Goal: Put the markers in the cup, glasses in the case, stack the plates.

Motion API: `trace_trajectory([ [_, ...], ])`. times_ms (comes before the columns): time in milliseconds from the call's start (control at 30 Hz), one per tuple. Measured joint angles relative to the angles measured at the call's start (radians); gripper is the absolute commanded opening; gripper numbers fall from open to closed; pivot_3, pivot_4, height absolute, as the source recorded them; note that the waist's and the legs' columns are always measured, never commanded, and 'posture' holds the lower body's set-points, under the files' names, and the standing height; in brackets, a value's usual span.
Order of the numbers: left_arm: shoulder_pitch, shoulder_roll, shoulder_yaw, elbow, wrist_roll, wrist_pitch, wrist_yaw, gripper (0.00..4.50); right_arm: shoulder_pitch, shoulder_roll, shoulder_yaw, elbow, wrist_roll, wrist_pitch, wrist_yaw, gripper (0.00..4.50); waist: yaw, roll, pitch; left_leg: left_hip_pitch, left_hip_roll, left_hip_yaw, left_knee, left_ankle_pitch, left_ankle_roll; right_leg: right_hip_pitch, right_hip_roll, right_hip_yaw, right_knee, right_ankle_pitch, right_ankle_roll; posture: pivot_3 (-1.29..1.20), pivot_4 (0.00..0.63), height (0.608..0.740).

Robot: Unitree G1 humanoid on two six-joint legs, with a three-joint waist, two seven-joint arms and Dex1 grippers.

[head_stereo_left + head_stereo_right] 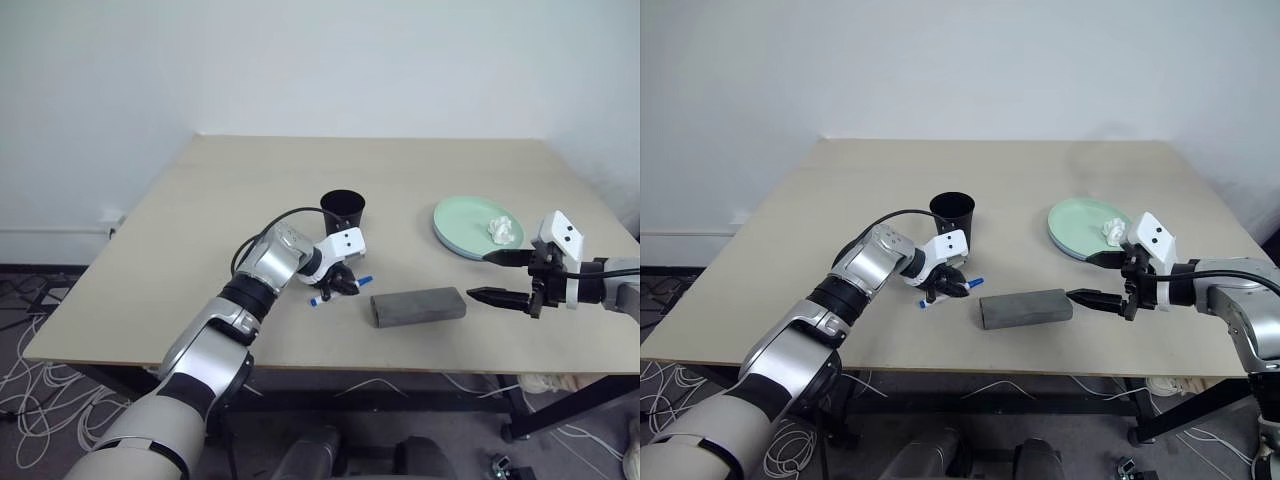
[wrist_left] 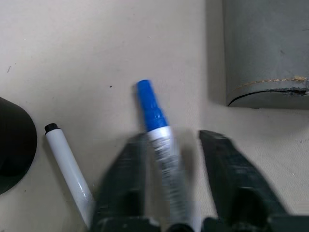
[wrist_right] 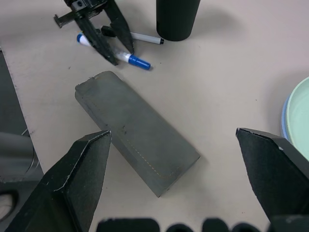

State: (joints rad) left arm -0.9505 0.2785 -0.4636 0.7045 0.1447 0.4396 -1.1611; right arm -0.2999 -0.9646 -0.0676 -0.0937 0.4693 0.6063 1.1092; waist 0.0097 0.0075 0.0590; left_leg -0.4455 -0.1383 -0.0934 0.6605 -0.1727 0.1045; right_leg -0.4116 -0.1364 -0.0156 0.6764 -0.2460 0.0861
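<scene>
The blue-capped marker lies on the table between the fingers of my left gripper. One finger is against the barrel and a small gap remains at the other. The black-capped marker lies just beside it, near the foot of the upright black cup. The grey case lies shut to the right of the markers. My right gripper hangs wide open and empty above the table, just right of the case. A mint green plate sits at the right. The glasses are out of view.
A crumpled white tissue lies on the green plate. The table's front edge runs close below the case and the markers. The far end of the tabletop is bare.
</scene>
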Motion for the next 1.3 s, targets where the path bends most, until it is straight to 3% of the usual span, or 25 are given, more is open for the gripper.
trace_trajectory([
  [67,-0.003,0.001,0.007,-0.008,-0.002,-0.003,-0.003,0.09,0.000,0.000,0.000,0.000,0.000,0.002,0.000,4.50,0.000,0.000,0.000,0.000,0.000,0.000,0.000,0.000,0.000,0.000,0.000,0.000,0.000,0.000,0.000,0.00,0.000,0.692],
  [100,-0.006,0.000,0.006,-0.010,0.001,-0.003,-0.004,0.04,0.000,0.000,0.000,-0.002,0.000,0.002,0.000,4.50,0.000,0.000,0.000,0.000,0.000,0.000,0.000,0.000,0.000,0.001,0.000,0.000,0.000,0.000,0.000,0.00,0.000,0.692],
  [567,0.004,0.000,-0.001,-0.045,0.004,0.014,-0.021,0.04,0.000,0.000,-0.001,-0.002,0.000,0.003,0.001,4.50,0.000,0.000,0.000,0.000,0.000,0.000,0.000,0.000,0.000,0.000,0.000,0.000,0.000,0.000,0.000,0.00,0.000,0.692],
  [667,0.003,0.000,0.000,-0.047,0.003,0.023,-0.022,0.61,0.000,0.000,-0.001,-0.002,0.000,0.003,0.001,4.50,0.000,0.000,0.000,0.000,0.000,0.000,0.000,0.000,0.000,0.000,0.000,0.000,0.000,0.000,0.000,0.00,0.000,0.692],
  [1033,0.003,-0.003,0.000,-0.046,0.009,0.037,0.000,4.38,0.000,0.000,-0.001,-0.002,0.000,0.003,0.000,4.50,0.000,0.000,0.000,0.000,0.000,0.000,0.000,0.000,0.000,0.000,0.000,0.000,0.000,0.000,0.001,0.00,0.000,0.692],
  [1300,0.003,-0.003,0.000,-0.045,0.009,0.036,0.004,4.45,0.000,0.000,-0.001,-0.002,0.000,0.003,0.000,4.50,0.000,0.000,0.000,0.000,0.000,0.000,0.000,0.000,0.000,0.000,0.000,0.000,0.000,0.000,0.001,0.00,0.000,0.692],
])
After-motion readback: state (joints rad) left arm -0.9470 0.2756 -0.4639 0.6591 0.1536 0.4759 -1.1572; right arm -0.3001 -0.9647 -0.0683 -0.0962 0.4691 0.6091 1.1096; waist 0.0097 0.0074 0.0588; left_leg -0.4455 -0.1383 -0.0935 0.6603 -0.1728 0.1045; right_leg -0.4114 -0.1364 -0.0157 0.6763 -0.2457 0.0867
